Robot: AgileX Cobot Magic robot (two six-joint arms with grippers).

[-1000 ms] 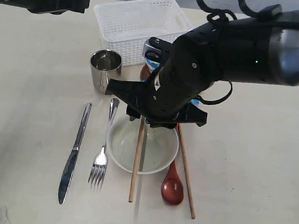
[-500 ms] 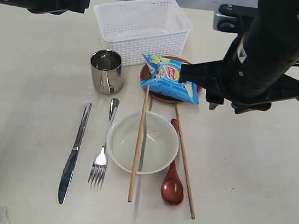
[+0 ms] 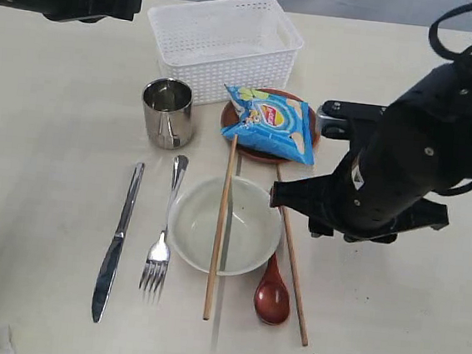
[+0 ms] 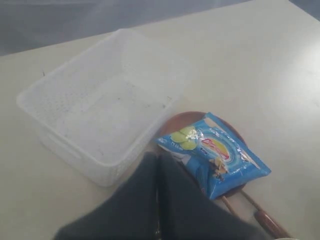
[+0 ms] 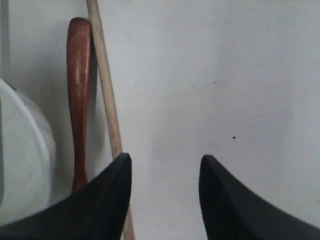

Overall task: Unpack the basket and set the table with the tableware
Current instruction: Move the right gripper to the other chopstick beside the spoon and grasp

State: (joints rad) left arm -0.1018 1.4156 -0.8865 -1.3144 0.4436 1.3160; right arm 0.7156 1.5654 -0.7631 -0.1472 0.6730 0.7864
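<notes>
The right gripper [image 5: 165, 167] is seen with its jaws parted and nothing held between them; only bare table [image 5: 225, 75] shows in the gap. The tips do not touch the surface. Just beside one jaw a wooden chopstick [image 5: 104, 80] is laid. Next to it comes the handle of the reddish-brown spoon [image 5: 80, 90], and beyond that the rim of the cream bowl [image 5: 20, 150]. In the exterior view this arm is found low over the table, right of the bowl, and the gripper itself is partly hidden beneath it.

The left gripper [image 4: 157, 170] is shown dark and blurred in its wrist view. Its jaws appear to be pressed together along a thin seam, with nothing gripped. It is held to the left of the white basket [image 3: 228, 80], which is set at the far side of the table.

In front of the basket the steel cup [image 3: 168, 112] is stood upright. To its right is the brown plate [image 3: 259, 154], with a blue chip bag [image 3: 270, 123] laid on it. The second chopstick [image 3: 217, 242] is laid across the bowl, its far end by the plate. The fork [image 3: 161, 245] is placed just left of the bowl, and the knife [image 3: 116, 245] left of the fork.
</notes>
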